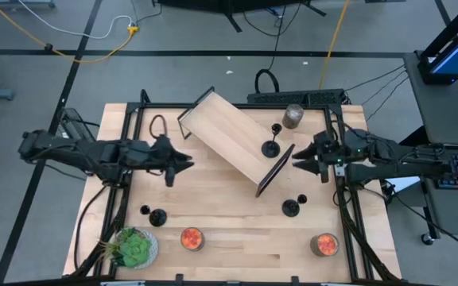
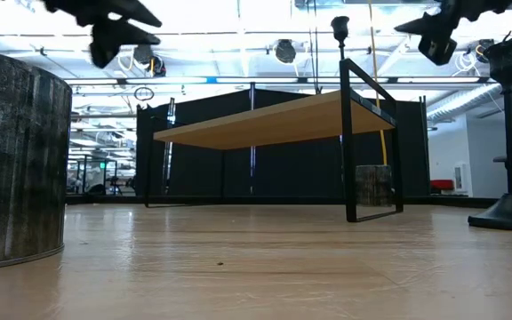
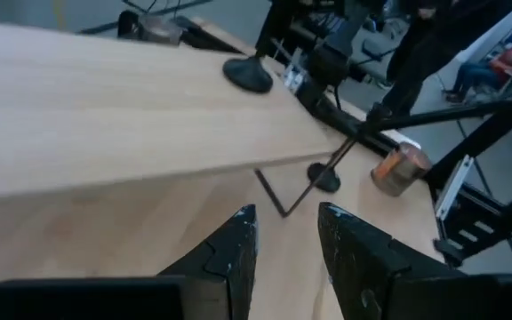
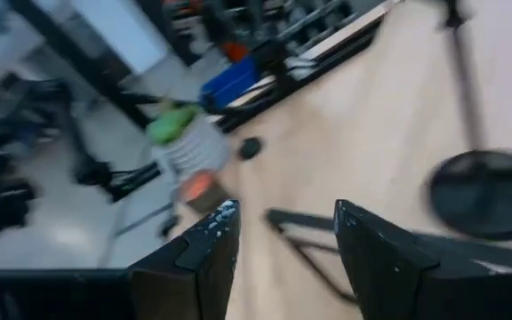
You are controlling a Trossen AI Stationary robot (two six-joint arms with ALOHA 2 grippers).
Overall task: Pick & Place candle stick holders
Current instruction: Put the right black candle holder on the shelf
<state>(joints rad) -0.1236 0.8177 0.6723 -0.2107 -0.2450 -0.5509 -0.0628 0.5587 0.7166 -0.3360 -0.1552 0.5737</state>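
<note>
Three small black candle stick holders show in the high view. One [image 1: 271,147] stands on its round base on the tilted wooden shelf [image 1: 229,139]. Another [image 1: 291,208] stands on the table at the near right, and a third [image 1: 157,215] at the near left. My left gripper [image 1: 188,164] hovers open off the shelf's left side, nothing between its fingers [image 3: 287,244]. My right gripper [image 1: 296,164] hovers open at the shelf's right end, close to the holder on the shelf [image 4: 487,191], and is also empty.
A grey jar [image 1: 293,116] stands at the far right behind the shelf. Two orange-topped jars [image 1: 192,238] [image 1: 324,244] and a small potted plant [image 1: 133,248] line the near edge. Black frame rails run along both table sides.
</note>
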